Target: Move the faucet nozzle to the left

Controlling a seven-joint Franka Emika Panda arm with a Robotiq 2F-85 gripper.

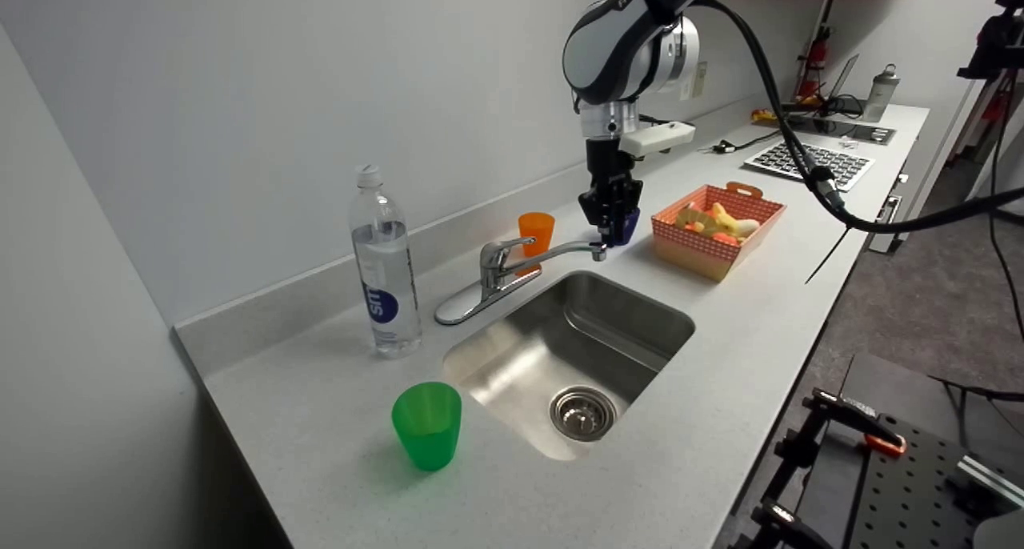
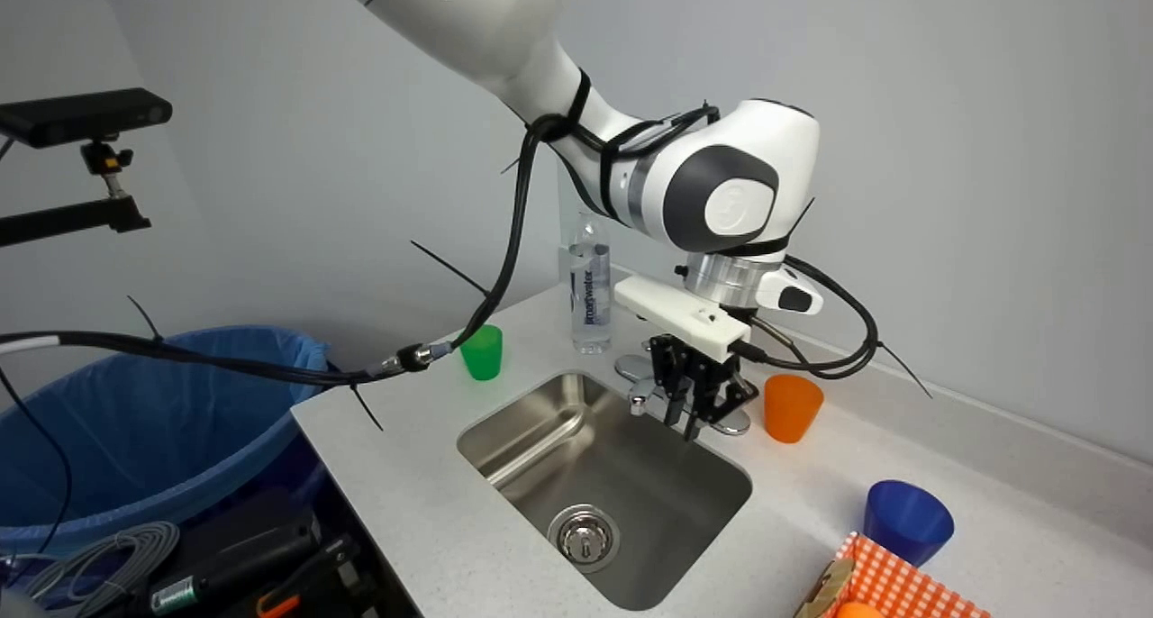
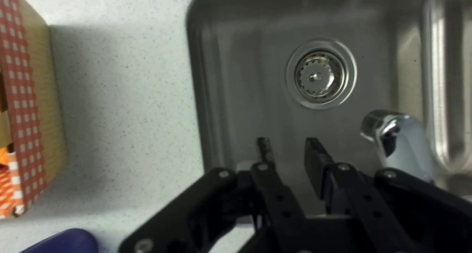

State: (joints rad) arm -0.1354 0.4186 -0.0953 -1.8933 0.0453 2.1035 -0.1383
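By the sink (image 1: 512,385), faucet (image 1: 494,267), part-filled bottle (image 1: 386,281), basket (image 1: 688,249) of fruit shapes (image 1: 722,219)

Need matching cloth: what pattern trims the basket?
Basket trim: red-and-white checks, clearest in the wrist view.

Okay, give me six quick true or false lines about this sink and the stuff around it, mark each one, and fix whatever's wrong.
1. The water bottle and the green cup stand on the counter. True.
2. In the wrist view, the faucet spout shows over the sink. True.
3. The green cup is lying on its side. False: the green cup is upright.
4. The faucet spout is gripped. False: the gripper is open, with the faucet spout off to one side.
5. The basket has a checkered pattern. True.
6. The basket is inside the sink. False: the basket stands on the counter.
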